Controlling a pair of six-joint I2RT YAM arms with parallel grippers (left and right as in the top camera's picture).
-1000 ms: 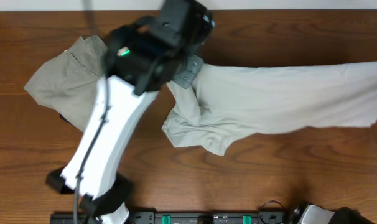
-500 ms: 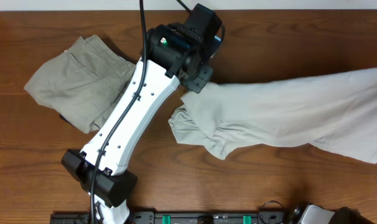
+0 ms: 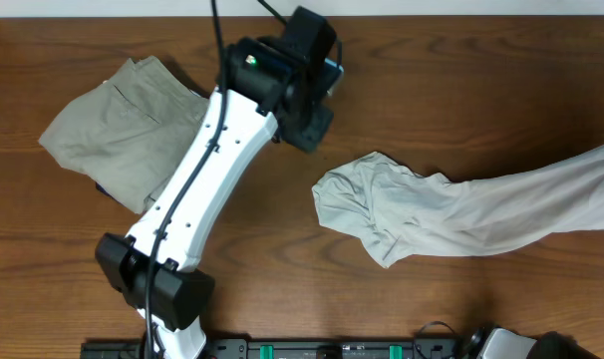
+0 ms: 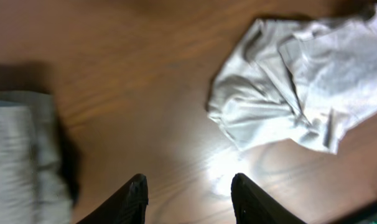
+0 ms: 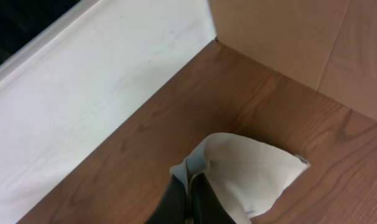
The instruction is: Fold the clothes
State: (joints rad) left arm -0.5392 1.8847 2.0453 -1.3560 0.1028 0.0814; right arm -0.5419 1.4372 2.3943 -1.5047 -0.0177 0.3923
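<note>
Beneath both sets of jaws spreads the table (image 3: 481,90), a dark brown wood-grain top with a faint sheen. Largest on it is the T-shirt (image 3: 452,209), pale off-white, thin and heavily wrinkled. It is drawn into a long tapering band: its bunched, rumpled end lies ahead and to the right of the left jaws, apart from them, and the other end runs off toward the right jaws. Next comes the left arm (image 3: 197,179), a white shell with black joints and a black cable along it, reaching diagonally across the table. Left of the left jaws lie the trousers (image 3: 113,130), darker khaki-olive, of thicker cloth with stitched seams, loosely folded and partly hidden by the arm in the overhead view. The left gripper (image 4: 188,199) hangs above bare wood, its two black fingers parted with a clear gap, nothing between them and nothing touched. The right gripper (image 5: 191,196) has its dark fingers pressed together on a corner of the T-shirt, which stands past the fingertips as a smooth, pale folded flap. Beyond that flap are a white painted board (image 5: 101,93) and a tan panel (image 5: 288,37).
</note>
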